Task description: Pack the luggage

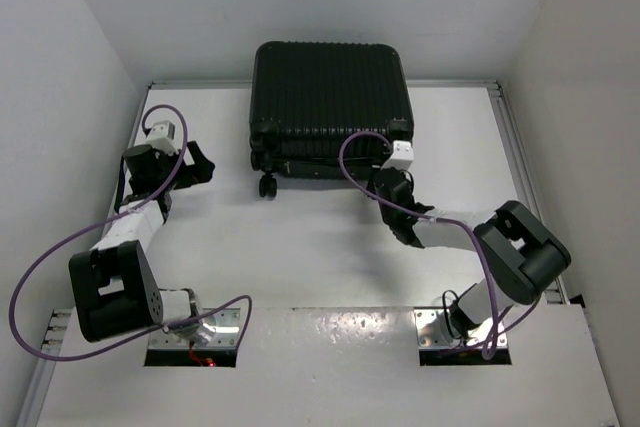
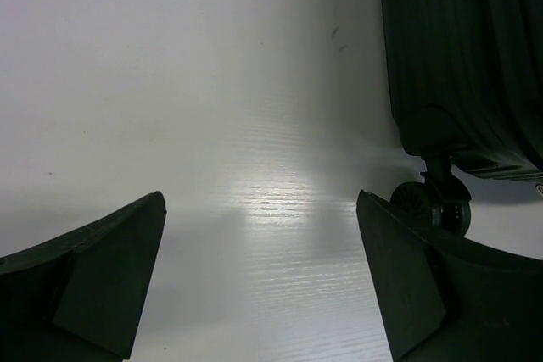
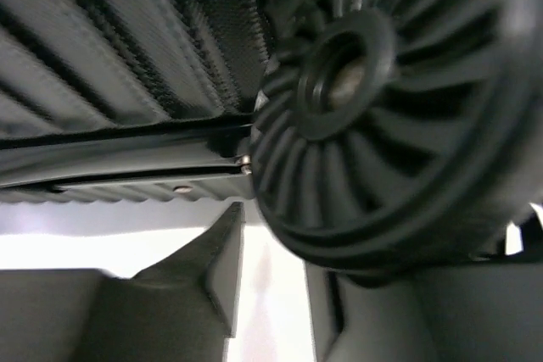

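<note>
The luggage point(image 1: 330, 97) lies closed at the far middle of the counter point(image 1: 300, 247), ribbed shell up, wheels toward the near side. The left end effector point(image 2: 259, 201) hangs over bare counter just left of the case, fingers spread fully and holding nothing, with the near-left wheel point(image 2: 433, 205) beside its right finger. The right end effector point(image 3: 271, 243) sits at the case's near-right corner, close under another wheel point(image 3: 373, 99). Its fingers are slightly apart with counter showing between them. Whether they touch that wheel I cannot tell.
</note>
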